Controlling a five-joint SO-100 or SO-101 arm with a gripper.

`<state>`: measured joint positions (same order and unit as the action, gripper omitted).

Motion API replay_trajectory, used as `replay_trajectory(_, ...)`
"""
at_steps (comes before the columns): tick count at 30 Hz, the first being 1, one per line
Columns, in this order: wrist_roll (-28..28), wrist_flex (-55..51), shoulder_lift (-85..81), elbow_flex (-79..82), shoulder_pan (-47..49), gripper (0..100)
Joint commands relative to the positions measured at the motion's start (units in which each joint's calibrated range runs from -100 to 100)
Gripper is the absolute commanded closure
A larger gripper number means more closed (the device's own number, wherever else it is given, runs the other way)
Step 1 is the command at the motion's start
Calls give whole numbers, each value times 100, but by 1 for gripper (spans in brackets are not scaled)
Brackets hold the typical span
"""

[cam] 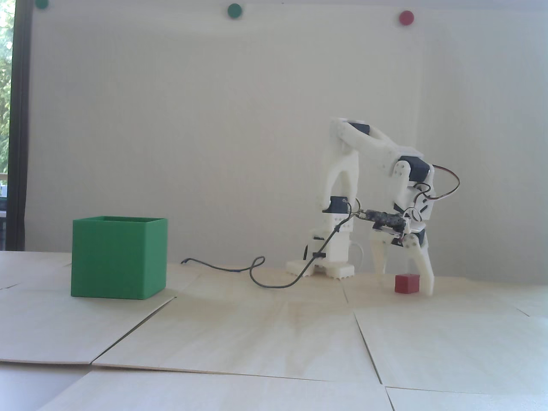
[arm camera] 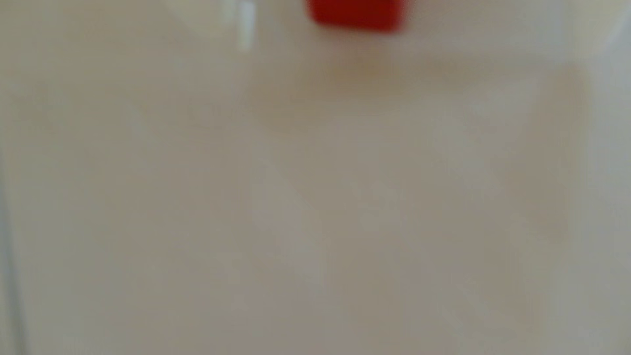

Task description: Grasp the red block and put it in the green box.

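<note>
Fingers (cam: 404,287) are spread wide and pointing down, tips about at the desk (cam: 274,334), with the red block (cam: 406,284) sitting on it between them, closer to the right one in the fixed view. Green box (cam: 117,257) is well off left.

The red block (cam: 406,284), a small matte cube, sits flat on the surface toward its right side in the fixed view; the green box (cam: 117,257), far larger, thin-walled, stands upright with its top open, well apart toward the left edge; the wrist view shows the block blurred at its top edge.
</note>
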<state>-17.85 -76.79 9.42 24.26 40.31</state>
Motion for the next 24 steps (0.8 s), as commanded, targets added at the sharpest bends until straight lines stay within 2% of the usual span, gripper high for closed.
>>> replay_trajectory(1, -177, -449, -133, -13, -304, 68)
replay_trajectory(9, -365, -441, -133, 262, -666, 69)
replay_trajectory(15, -385, -424, -133, 254, -553, 81)
replay_trajectory(20, -641, -407, -133, 129, -465, 76)
replay_trajectory(24, -812, -432, -133, -723, -521, 74)
